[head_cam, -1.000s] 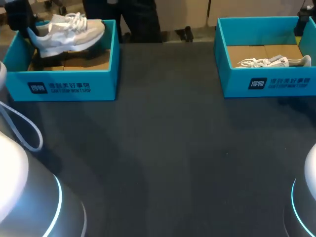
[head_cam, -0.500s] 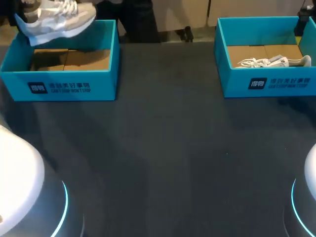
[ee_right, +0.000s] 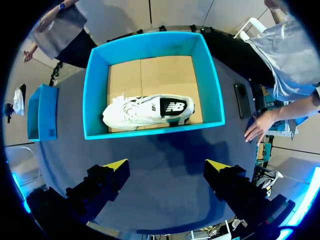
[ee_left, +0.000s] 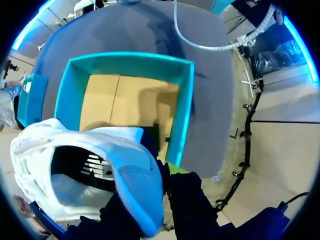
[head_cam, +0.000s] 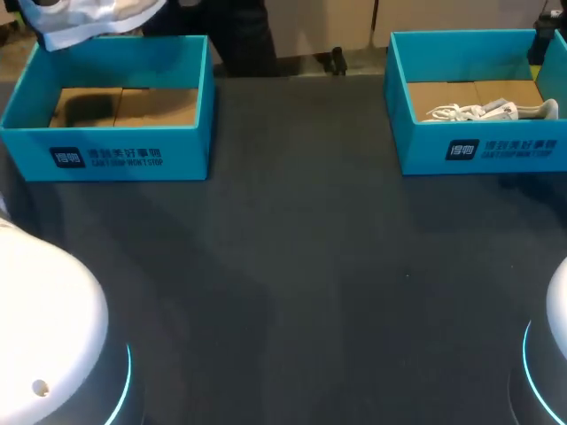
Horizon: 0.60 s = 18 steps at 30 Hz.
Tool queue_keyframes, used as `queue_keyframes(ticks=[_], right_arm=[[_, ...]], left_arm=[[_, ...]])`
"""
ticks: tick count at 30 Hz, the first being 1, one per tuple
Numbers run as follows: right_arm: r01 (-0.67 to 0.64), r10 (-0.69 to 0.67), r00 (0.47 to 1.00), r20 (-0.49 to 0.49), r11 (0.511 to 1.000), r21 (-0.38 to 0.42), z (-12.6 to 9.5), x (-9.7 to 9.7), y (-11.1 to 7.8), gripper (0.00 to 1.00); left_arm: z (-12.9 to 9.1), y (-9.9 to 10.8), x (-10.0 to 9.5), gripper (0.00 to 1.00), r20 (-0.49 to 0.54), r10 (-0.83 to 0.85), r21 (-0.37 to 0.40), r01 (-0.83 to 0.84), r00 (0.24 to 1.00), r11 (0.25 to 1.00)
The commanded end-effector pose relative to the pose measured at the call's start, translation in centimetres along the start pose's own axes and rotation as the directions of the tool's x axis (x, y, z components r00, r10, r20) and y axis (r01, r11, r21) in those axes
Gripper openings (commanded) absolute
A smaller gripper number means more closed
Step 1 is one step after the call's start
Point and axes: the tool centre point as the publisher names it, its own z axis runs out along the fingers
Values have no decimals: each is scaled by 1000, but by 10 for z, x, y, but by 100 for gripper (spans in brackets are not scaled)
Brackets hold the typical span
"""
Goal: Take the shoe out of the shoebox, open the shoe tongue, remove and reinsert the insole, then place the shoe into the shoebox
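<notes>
A white sneaker (head_cam: 84, 16) hangs above the far rim of the left teal shoebox (head_cam: 106, 155), whose cardboard floor is bare. In the left wrist view my left gripper (ee_left: 164, 181) is shut on the heel collar of this sneaker (ee_left: 75, 150), with the box (ee_left: 182, 110) below it. A second white sneaker (head_cam: 483, 112) sits upright in the right teal shoebox (head_cam: 478, 150). My right gripper (ee_right: 167, 167) stands open over the table, short of that box (ee_right: 150, 130) and its sneaker (ee_right: 147, 111), with nothing between its fingers.
A dark phone (ee_right: 243, 100) lies on the table beside the right box, and a person's hand (ee_right: 257, 127) rests at the table edge near it. The dark tabletop (head_cam: 292, 266) stretches between the two boxes. My arms' white bases (head_cam: 44, 336) fill the near corners.
My left gripper has lifted the white sneaker up and out of the left box, away from me. The right arm and the right box's sneaker have not moved.
</notes>
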Motion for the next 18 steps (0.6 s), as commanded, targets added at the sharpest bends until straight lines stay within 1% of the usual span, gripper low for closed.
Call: queue_keyframes(ticks=[1,4,5,18], right_arm=[[-1,1,1000,1,1000,-1,0,0,0,100],[-1,1,1000,1,1000,-1,0,0,0,100],[-1,1,1000,1,1000,-1,0,0,0,100],[-1,1,1000,1,1000,-1,0,0,0,100]], left_arm=[[-30,-44,-8,0,-8,14,-115,-15,1000,993],[-38,-60,-20,0,-20,31,-111,-33,999,993],[-44,-69,-24,0,-32,54,-104,-57,998,993],[-44,-69,-24,0,-32,54,-104,-57,998,993]])
